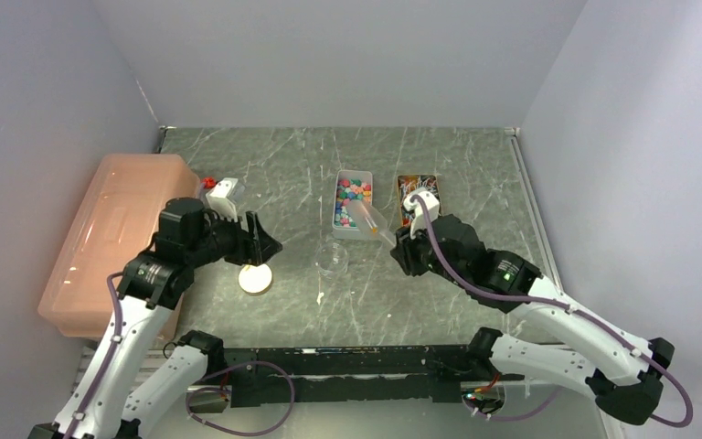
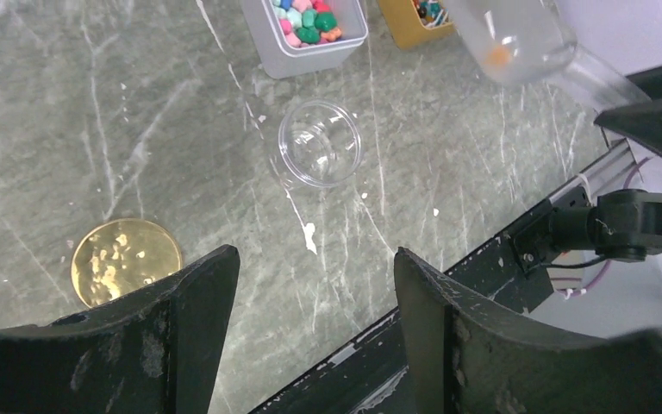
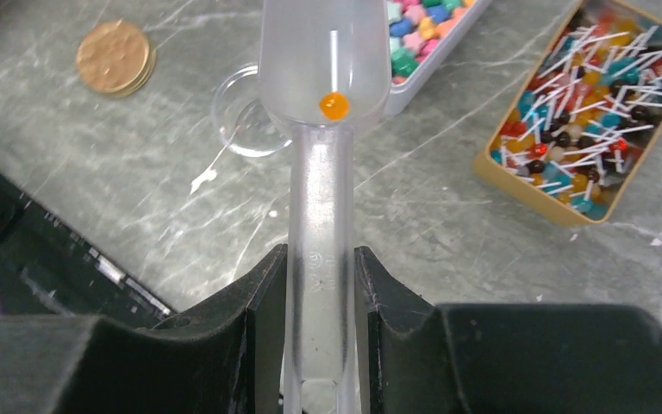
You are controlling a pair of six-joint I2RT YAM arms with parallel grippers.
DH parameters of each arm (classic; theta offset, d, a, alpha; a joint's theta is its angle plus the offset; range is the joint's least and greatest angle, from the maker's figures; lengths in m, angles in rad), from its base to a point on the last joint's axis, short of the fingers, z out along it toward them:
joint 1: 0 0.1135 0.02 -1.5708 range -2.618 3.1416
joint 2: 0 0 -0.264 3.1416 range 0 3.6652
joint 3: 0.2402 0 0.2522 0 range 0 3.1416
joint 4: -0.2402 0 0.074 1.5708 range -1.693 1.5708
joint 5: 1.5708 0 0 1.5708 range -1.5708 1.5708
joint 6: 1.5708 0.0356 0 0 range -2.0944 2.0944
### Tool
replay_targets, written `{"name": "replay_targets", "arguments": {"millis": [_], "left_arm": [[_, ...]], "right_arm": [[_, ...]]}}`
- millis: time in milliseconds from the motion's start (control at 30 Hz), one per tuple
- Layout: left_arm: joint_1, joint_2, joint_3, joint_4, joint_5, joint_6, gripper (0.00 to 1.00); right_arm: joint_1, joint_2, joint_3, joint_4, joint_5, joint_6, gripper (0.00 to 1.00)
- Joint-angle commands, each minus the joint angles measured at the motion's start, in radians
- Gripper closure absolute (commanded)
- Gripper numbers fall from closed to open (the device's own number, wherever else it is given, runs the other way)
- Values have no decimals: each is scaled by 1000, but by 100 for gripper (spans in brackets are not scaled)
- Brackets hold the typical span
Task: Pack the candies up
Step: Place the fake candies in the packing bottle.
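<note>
Clear plastic forms the scoop (image 3: 321, 172) that I hold in the right pincer (image 3: 319, 276). Both jaws are clenched on its handle, and the bowl points straight away from the pincer. One orange candy (image 3: 334, 105) lies inside the bowl, at the end nearest the handle.

The other candies (image 1: 353, 201), pink, blue, green and red, sit in a grey tray (image 2: 315, 59) ahead of the right pincer. The tray lies just beyond the scoop bowl and slightly to its right. Further to the right of that pincer stands a tan tray (image 3: 517, 191) filled with lollipops (image 3: 586, 112), apart from the grey tray.

A small clear cup (image 2: 320, 143) stands on the worktop (image 2: 52, 129), ahead of the right pincer and to the left of the scoop bowl. It is also directly ahead of the left pincer (image 2: 313, 267).

The left pincer is released, with its jaws wide apart and gripping nothing. A gold lid (image 2: 126, 261) lies flat on the worktop just beside its left finger. A pale orange bin (image 1: 119, 229) stands to the left of the left arm.
</note>
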Motion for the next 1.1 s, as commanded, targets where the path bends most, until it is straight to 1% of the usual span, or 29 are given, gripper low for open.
{"name": "replay_targets", "arguments": {"millis": [0, 200, 467, 700, 1067], "left_arm": [[-1, -37, 5, -1, -62, 22, 28], [0, -43, 1, 1, -61, 21, 28], [0, -55, -2, -1, -60, 22, 28], [0, -62, -2, -2, -59, 21, 28], [-1, -71, -3, -1, -52, 23, 28]], "right_arm": [[62, 34, 100, -126, -46, 25, 100], [141, 124, 180, -249, -104, 55, 100], [205, 235, 262, -401, -168, 59, 100], [211, 333, 365, -500, -134, 85, 100], [212, 453, 459, -580, -100, 79, 100]]}}
